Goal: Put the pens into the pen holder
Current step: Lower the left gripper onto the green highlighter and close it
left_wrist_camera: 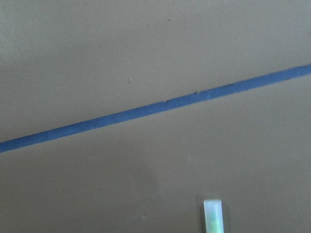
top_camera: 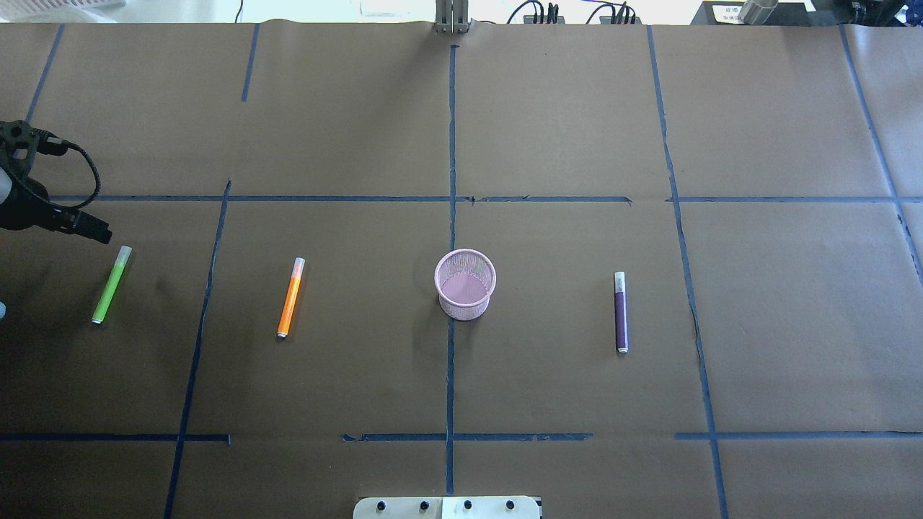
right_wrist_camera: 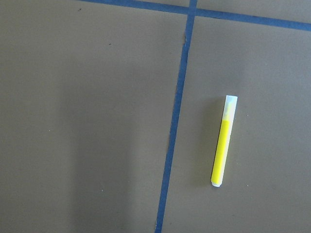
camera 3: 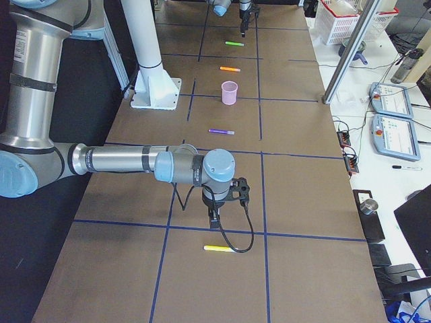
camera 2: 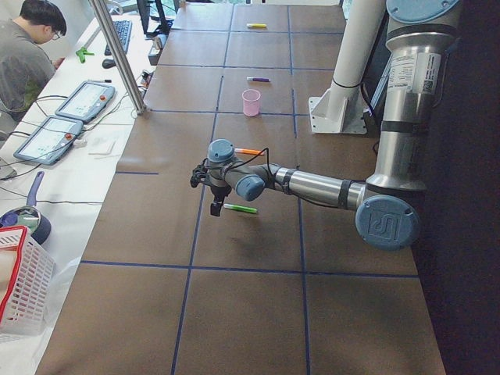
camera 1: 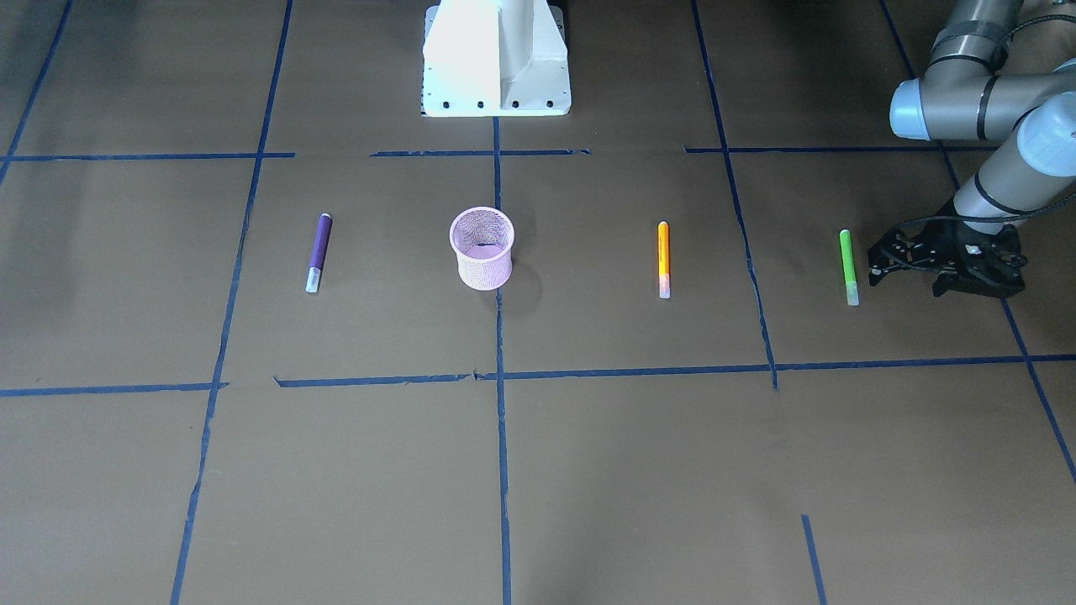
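Four pens lie on the desk, none yet in the pen holder. The left tool hangs beside the green pen, at its capped end, apparently lining up a pick; the right tool hovers near a yellow pen. Both tools are open and empty.

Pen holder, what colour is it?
The pen holder is pink wire mesh, shown best in the overhead exterior view.
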Controlling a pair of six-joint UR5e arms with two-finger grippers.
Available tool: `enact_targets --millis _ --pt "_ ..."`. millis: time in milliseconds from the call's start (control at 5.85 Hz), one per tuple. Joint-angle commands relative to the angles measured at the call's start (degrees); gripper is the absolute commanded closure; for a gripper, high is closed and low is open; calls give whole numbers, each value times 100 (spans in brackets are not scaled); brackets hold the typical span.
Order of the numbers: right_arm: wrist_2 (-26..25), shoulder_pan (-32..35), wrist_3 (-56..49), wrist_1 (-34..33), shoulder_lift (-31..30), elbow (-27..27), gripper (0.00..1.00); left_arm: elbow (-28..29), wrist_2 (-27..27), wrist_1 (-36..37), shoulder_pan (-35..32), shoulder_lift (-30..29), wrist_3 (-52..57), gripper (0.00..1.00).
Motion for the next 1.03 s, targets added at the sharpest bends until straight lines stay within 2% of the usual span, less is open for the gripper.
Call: enact_targets --millis 0,342,684,855 --pt "-4 0 0 0 0 -12 0 113 53 -242 440 -29 -409 0" --pt "-4 0 0 0 0 -12 0 148 53 -234 522 -29 -427 0" --pt "-4 0 0 0 0 -12 0 175 44 -225 522 -20 -435 27" --pt "-4 0 0 0 0 -12 0 201 26 -207 530 -29 -435 29"
